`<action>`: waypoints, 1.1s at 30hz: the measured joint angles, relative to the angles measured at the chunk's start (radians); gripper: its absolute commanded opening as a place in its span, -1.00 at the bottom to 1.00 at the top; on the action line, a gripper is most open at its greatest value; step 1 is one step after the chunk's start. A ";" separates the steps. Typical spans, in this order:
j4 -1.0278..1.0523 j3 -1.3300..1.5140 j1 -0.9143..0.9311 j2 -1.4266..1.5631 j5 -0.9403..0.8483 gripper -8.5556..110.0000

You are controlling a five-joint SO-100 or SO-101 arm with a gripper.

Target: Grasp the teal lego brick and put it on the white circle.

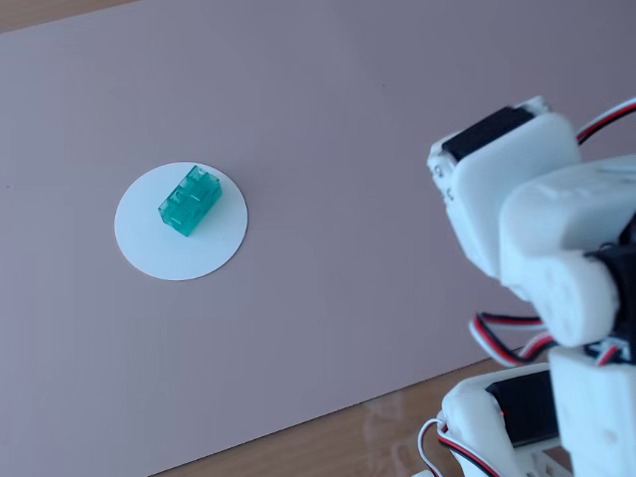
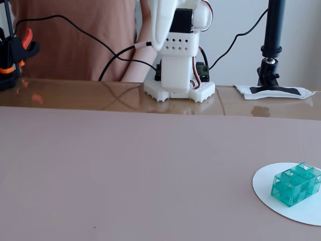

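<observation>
The teal lego brick [image 1: 189,200] lies on the white circle [image 1: 149,248], slightly above the disc's middle in a fixed view. Both show in the other fixed view, with the brick [image 2: 296,184] on the circle [image 2: 266,193] at the lower right edge of the picture. The white arm [image 1: 542,238] reaches out over the mat, far from the brick. Its jaws are shut, with nothing between them.
A pale pink mat [image 1: 328,248] covers the wooden table [image 2: 75,95]. A black camera stand [image 2: 273,45] rises at the far right, an orange-and-black clamp [image 2: 15,50] sits at the far left, and cables run behind the base.
</observation>
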 measured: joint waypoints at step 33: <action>-0.083 0.463 -0.072 0.353 -0.014 -0.86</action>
